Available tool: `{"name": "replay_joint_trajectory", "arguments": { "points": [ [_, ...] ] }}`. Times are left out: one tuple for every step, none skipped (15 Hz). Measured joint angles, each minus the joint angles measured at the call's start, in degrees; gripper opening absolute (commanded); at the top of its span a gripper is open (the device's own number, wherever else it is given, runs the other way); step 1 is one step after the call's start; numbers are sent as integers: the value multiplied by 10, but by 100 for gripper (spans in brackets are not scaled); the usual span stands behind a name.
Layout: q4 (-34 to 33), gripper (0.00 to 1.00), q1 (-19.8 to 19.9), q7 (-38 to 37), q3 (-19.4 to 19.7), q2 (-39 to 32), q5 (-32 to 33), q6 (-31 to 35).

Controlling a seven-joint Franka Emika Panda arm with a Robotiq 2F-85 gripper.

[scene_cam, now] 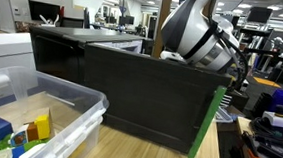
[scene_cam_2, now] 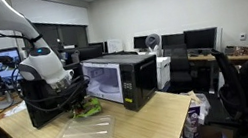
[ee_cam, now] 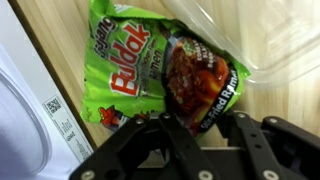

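Position | green noodle packet lies flat on the wooden table, between a white appliance wall and a clear plastic lid | my gripper straddles its near edge, I judge the only unhemmed end | the pincer does not pinch it yet but stands half-spread.

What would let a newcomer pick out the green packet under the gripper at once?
On the light wooden table, look beside the black microwave oven, below the robot's gripper. There lies a flat, bright green plastic noodle packet. Unlike the clear plastic lid next to it, it bears bold Buldak lettering and a picture of red noodles.
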State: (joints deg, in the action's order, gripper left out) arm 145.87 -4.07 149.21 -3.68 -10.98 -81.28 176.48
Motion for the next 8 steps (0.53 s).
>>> {"name": "replay_joint_trajectory", "arguments": {
  "points": [
    [3, 6, 0, 0, 0, 2, 0, 3],
    [9, 1, 1, 0, 0, 5, 0, 5],
    [14, 0, 2, 0, 0, 8, 0, 7],
    [20, 0, 2, 0, 0, 12, 0, 9],
    [26, 0, 3, 0, 0, 15, 0, 11],
    [32, 0, 3, 0, 1, 19, 0, 15],
    [36, 0, 3, 0, 1, 23, -2, 18],
    [38, 0, 3, 0, 2, 26, -4, 20]
  ]
}}
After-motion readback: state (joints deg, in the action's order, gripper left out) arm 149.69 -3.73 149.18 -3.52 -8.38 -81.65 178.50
